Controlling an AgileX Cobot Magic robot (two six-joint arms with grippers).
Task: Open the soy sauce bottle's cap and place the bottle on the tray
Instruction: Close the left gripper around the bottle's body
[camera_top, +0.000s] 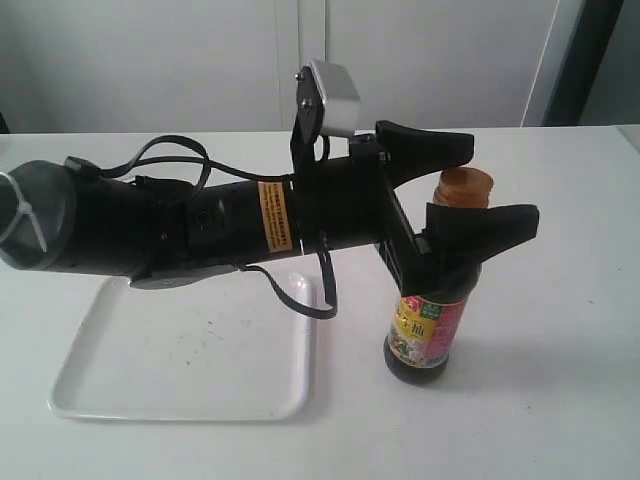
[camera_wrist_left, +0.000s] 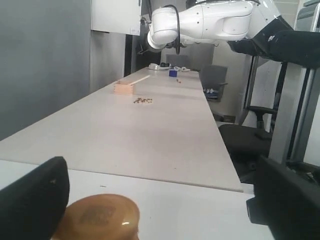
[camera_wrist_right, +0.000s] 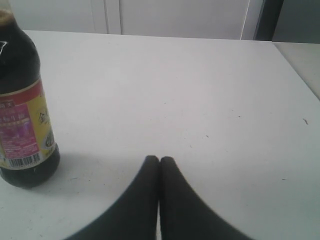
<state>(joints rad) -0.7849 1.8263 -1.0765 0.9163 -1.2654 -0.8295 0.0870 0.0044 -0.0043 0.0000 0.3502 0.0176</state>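
**DESK:** Where does the soy sauce bottle (camera_top: 428, 330) stand?

**PHOTOGRAPHER:** Upright on the white table (camera_top: 560, 400), just to the right of the tray (camera_top: 180, 385) and off it. A strip of bare tabletop shows between the two. The yellow-and-pink label faces the exterior camera, and dark liquid shows through the glass.

**DESK:** And the cap?

**PHOTOGRAPHER:** The cap (camera_top: 466, 185) sits shut on the neck, copper-orange and glossy (the left wrist camera looks across its domed top from close by).

**DESK:** What are the arms doing?

**PHOTOGRAPHER:** The left gripper (camera_top: 497, 182) reaches in from the left, its black arm passing above the tray's far edge, with a black cable (camera_top: 300, 290) looping beneath it. Its fingers (camera_top: 430, 150) are spread wide, one on either side of the bottle's neck at about cap height. The nearer finger crosses in front of the bottle's shoulder, and I cannot tell whether it touches the glass. The fingers grasp nothing.

**DESK:** And the other one?

**PHOTOGRAPHER:** The right gripper (camera_wrist_right: 159, 162) appears only in its own wrist view. Its two black fingers are pressed together with nothing between them, low over the table, near the bottle but apart from it.

**DESK:** Anything on the tray?

**PHOTOGRAPHER:** A few dark specks on its white floor.
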